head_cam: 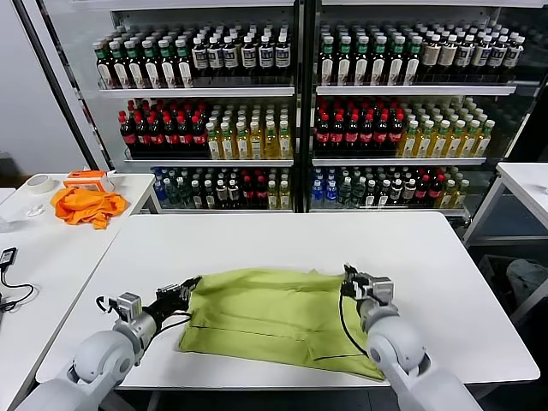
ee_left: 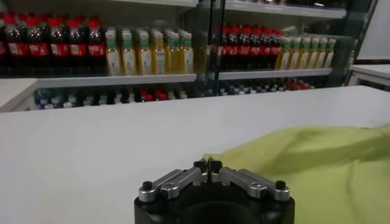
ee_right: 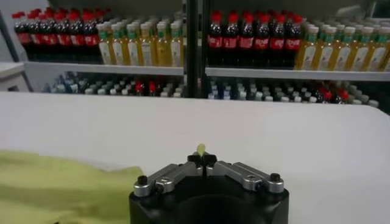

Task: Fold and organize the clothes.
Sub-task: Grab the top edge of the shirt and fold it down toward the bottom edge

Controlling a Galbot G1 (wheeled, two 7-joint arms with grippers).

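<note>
On the side table at far left a crumpled bright orange cloth [head_cam: 86, 205] lies beside a roll of tape [head_cam: 38, 182], well apart from the work and seemingly set aside. On the main white table [head_cam: 257, 235], the left gripper [head_cam: 190, 286] sits at the left edge of the lime-green short-sleeved cotton shirt [head_cam: 274, 317]; in its wrist view the left gripper [ee_left: 208, 165] has its fingertips pressed together with green fabric right at them, so it appears to be clenched on the shirt's edge. The shirt lies spread across the near middle of the table, partly folded, with no print showing. At its right edge the right gripper [head_cam: 349, 282] mirrors the left; its wrist view shows the right gripper [ee_right: 202, 159] closed, a small tuft of green cloth poking up between the tips, so it pinches the shirt there. Holding both far corners at once likely serves to lift that edge evenly and carry it over for the next fold.
</note>
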